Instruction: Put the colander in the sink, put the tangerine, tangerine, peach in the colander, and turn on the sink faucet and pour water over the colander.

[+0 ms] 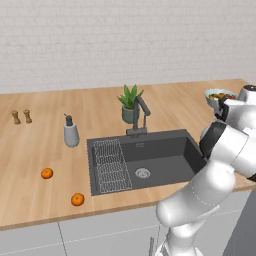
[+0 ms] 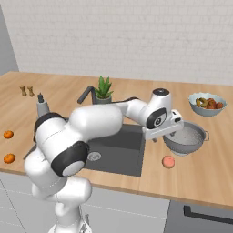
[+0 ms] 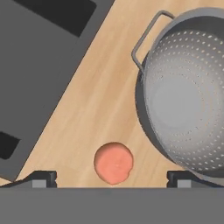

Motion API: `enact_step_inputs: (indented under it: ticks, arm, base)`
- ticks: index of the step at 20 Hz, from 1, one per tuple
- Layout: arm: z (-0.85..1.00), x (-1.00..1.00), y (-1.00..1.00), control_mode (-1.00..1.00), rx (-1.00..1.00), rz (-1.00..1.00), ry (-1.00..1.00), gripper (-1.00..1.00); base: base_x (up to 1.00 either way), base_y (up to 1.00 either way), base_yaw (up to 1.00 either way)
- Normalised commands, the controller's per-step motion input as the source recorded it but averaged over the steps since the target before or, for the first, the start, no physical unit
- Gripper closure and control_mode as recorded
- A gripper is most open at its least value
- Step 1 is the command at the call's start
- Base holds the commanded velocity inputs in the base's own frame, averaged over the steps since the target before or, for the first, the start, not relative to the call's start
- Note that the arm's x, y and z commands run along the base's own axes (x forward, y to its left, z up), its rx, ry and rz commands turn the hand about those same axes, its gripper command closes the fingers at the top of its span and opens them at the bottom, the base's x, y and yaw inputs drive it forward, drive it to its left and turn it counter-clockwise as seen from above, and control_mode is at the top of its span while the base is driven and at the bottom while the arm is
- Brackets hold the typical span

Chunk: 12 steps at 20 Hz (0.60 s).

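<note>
The silver perforated colander (image 2: 185, 138) (image 3: 188, 96) stands upright on the wooden counter, right of the dark sink (image 1: 165, 155) (image 2: 120, 152) (image 3: 39, 65). The pinkish peach (image 2: 169, 162) (image 3: 113, 162) lies on the counter in front of the colander. Two tangerines (image 1: 46, 173) (image 1: 77, 199) rest left of the sink. My gripper (image 2: 169, 132) (image 3: 111, 179) hovers open and empty over the counter between the sink edge and the colander's left rim. The dark faucet (image 1: 140, 114) stands behind the basin, with no water running.
A pale bowl of mixed fruit (image 2: 207, 103) (image 1: 220, 95) sits behind the colander. A potted plant (image 1: 130, 102), a grey soap dispenser (image 1: 71, 132) and two small shakers (image 1: 21, 117) stand on the counter behind and left of the sink. A wire rack (image 1: 111, 165) lies in the basin's left part.
</note>
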Motion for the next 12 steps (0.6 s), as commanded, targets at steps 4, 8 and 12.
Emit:
enact_step_inputs:
  ticks: [4, 8, 12]
  arm:
    - [-0.32, 0.24, -0.16, -1.00, 0.01, 0.02, 0.12, -1.00]
    - [-0.27, 0.31, -0.17, -1.00, 0.00, 0.04, 0.00, -1.00]
    - [-0.20, 0.28, -0.19, -1.00, 0.00, 0.07, -0.06, -1.00]
  base:
    - [0.00, 0.00, 0.00]
    - [0.00, 0.00, 0.00]
    - [0.00, 0.00, 0.00]
